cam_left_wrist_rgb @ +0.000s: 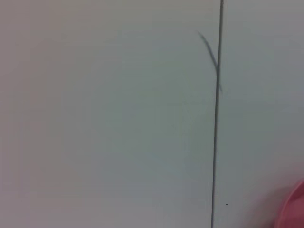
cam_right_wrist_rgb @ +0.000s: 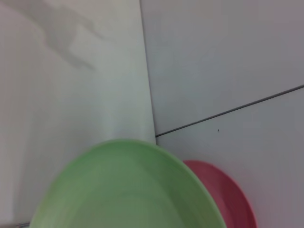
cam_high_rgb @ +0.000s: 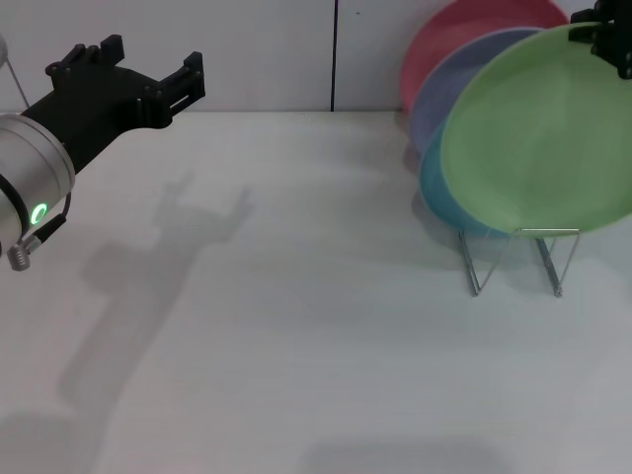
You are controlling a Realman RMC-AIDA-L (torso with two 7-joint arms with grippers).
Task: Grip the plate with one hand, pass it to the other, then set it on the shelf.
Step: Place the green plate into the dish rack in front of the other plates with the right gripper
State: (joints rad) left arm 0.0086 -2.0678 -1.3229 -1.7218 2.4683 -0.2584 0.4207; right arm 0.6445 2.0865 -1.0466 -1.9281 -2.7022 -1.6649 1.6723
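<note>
The light-green plate point(cam_high_rgb: 538, 138) stands tilted at the front of the wire shelf point(cam_high_rgb: 518, 259), its lower rim level with the top of the front loops; I cannot tell whether it rests in them. My right gripper point(cam_high_rgb: 607, 38) is at the plate's upper right rim and is shut on it. The plate also fills the lower part of the right wrist view point(cam_right_wrist_rgb: 126, 190). My left gripper point(cam_high_rgb: 158, 54), on the green-ringed arm, is open and empty, held high at the far left, well away from the plate.
A turquoise plate point(cam_high_rgb: 442, 193), a lavender plate point(cam_high_rgb: 462, 89) and a pink plate point(cam_high_rgb: 474, 35) stand in the shelf behind the green one. The pink plate also shows in the wrist views point(cam_right_wrist_rgb: 223, 194) point(cam_left_wrist_rgb: 294, 209). The white table point(cam_high_rgb: 296, 326) meets the wall behind.
</note>
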